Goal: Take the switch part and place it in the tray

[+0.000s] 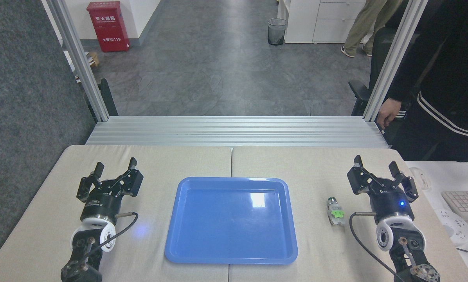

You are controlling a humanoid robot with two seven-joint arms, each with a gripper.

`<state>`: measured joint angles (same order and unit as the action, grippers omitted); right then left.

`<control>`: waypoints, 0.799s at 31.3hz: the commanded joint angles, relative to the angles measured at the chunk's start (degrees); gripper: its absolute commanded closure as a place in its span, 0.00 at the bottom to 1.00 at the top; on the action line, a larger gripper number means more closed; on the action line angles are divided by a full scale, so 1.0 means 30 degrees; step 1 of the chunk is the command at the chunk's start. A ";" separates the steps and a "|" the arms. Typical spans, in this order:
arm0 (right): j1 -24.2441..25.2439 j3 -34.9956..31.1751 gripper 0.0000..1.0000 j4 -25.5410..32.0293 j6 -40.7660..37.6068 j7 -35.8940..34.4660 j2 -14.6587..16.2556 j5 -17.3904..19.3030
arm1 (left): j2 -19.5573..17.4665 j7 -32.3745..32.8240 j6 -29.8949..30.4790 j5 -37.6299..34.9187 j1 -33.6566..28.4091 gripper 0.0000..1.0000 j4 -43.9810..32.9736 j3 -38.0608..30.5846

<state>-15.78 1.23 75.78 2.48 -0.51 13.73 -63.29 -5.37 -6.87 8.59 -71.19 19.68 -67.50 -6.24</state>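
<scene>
Background stuff, going off the red fire-extinguisher box at far left: a mesh wastebasket sits well to its right beside white drawers. Further right, someone's khaki legs, then a person in a dark striped jacket. Bottom right, probably a keyboard.

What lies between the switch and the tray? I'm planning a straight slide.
Nothing: in the head view, only bare beige table separates the switch from the tray.

One switch part, one tray, two grippers: left gripper, right gripper.
</scene>
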 commanded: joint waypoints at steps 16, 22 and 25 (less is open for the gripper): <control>0.0103 0.0323 0.01 0.0110 0.0023 -0.0004 0.0023 -0.0113 | -0.0028 -0.0055 0.0008 0.0030 0.0090 0.00 -0.0001 0.0001; 0.0103 0.0323 0.01 0.0081 0.0023 -0.0004 0.0023 -0.0113 | -0.0028 -0.0026 0.0008 0.0030 0.0032 0.00 -0.0001 0.0001; 0.0103 0.0323 0.01 0.0081 0.0023 -0.0004 0.0023 -0.0113 | -0.0028 -0.0026 0.0008 0.0030 0.0061 0.00 -0.0001 0.0001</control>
<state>-15.50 1.95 76.02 2.54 -0.53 13.80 -63.57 -5.37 -6.98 8.59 -71.16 19.81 -67.50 -6.24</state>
